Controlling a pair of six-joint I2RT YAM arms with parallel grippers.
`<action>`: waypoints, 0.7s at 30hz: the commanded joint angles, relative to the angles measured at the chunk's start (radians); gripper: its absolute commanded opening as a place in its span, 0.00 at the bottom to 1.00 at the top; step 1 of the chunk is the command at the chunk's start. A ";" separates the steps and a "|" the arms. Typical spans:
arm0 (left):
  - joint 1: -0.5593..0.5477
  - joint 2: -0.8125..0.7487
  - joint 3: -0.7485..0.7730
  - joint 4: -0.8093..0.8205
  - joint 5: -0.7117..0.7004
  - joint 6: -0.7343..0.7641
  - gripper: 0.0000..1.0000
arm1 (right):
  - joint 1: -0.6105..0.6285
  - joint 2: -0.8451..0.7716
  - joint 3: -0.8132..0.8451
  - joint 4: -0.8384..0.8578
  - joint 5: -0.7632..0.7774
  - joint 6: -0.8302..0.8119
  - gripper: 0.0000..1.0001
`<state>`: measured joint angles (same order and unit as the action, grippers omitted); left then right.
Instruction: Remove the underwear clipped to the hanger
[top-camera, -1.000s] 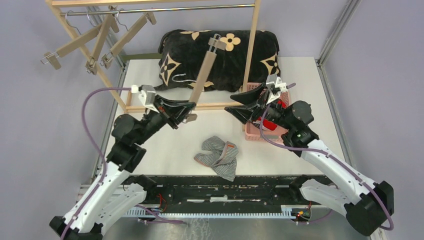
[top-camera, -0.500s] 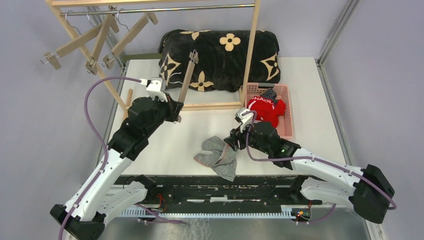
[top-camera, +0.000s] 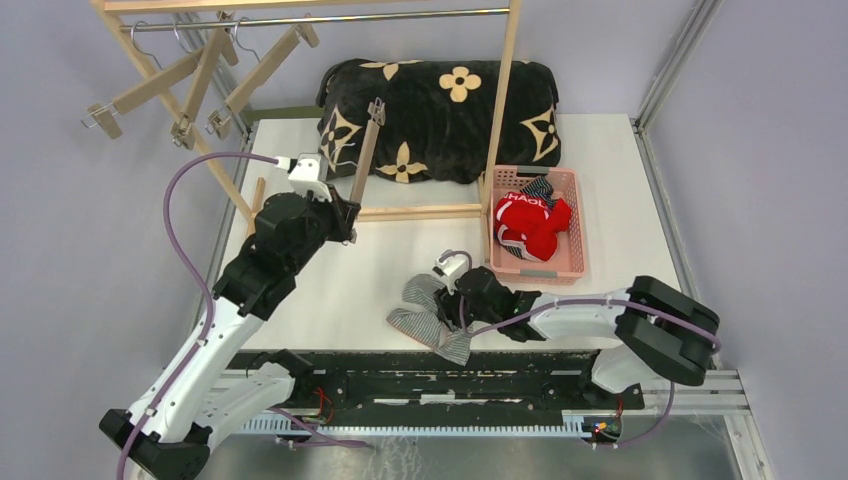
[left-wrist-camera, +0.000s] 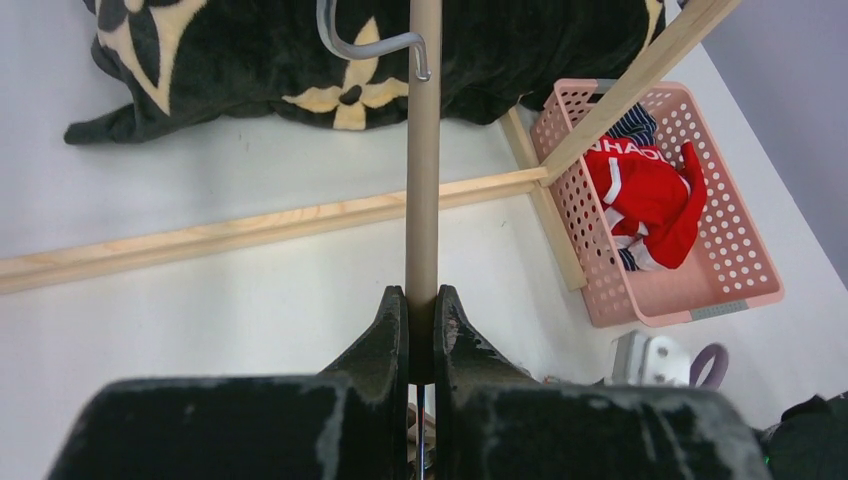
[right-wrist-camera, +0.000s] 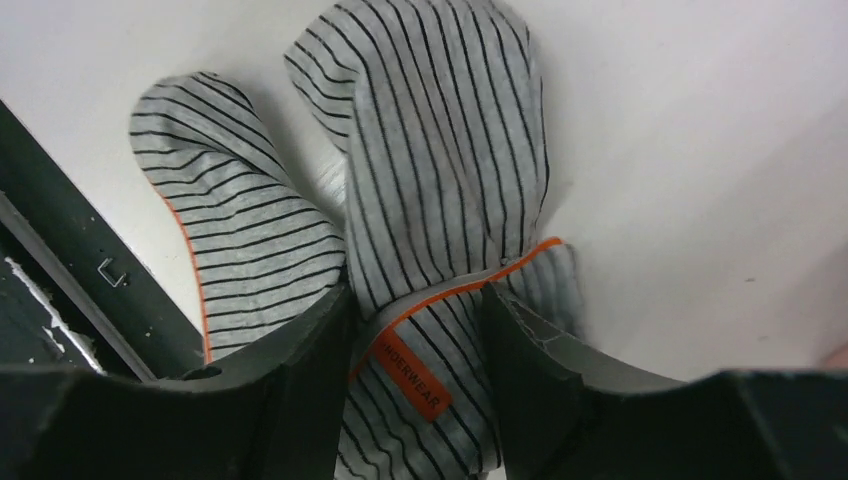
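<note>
So the left gripper (top-camera: 345, 215) has its fingers pressed tight onto the lower end of the hanger (top-camera: 365, 155). It holds it up off the table (top-camera: 620, 160), nearly upright and leaning a bit toward the black floral cushion (top-camera: 440, 110) at the back. In the left wrist view the wooden bar (left-wrist-camera: 423, 180) runs straight up out of the pinch (left-wrist-camera: 421, 320), with the metal hook up top. The right gripper (top-camera: 455, 305) is down low near the front edge of the table, sitting on the grey pinstriped pair (top-camera: 432, 318). That pair lies crumpled flat on the tabletop. The right wrist view shows that gripper (right-wrist-camera: 415, 340) with its fingers (right-wrist-camera: 300, 370) spread, one on either side of a bunched fold with the orange waistband trim and a little orange label. I honestly can't tell if they're squeezing the cloth (right-wrist-camera: 430, 200) or just straddling it. The other two are in the pink basket (top-camera: 575, 262) on the right, just beside the wooden rack (top-camera: 505, 90). The red pair (top-camera: 530, 225) is piled on top, and the navy striped pair (top-camera: 538, 188) peeks out at the basket's far end.
</note>
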<state>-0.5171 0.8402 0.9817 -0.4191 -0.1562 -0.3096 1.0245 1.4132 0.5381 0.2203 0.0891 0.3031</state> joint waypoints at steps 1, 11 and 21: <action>0.002 0.014 0.079 0.050 -0.027 0.079 0.03 | 0.057 0.087 -0.015 0.108 0.004 0.059 0.47; 0.002 0.050 0.157 0.046 -0.016 0.086 0.03 | 0.175 0.049 0.099 -0.033 0.146 0.025 0.01; 0.003 0.197 0.347 0.033 -0.080 0.167 0.03 | 0.250 -0.491 0.150 -0.197 0.566 -0.111 0.01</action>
<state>-0.5171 1.0031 1.2453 -0.4232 -0.1810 -0.2199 1.2758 1.0496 0.6334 0.0563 0.4072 0.2703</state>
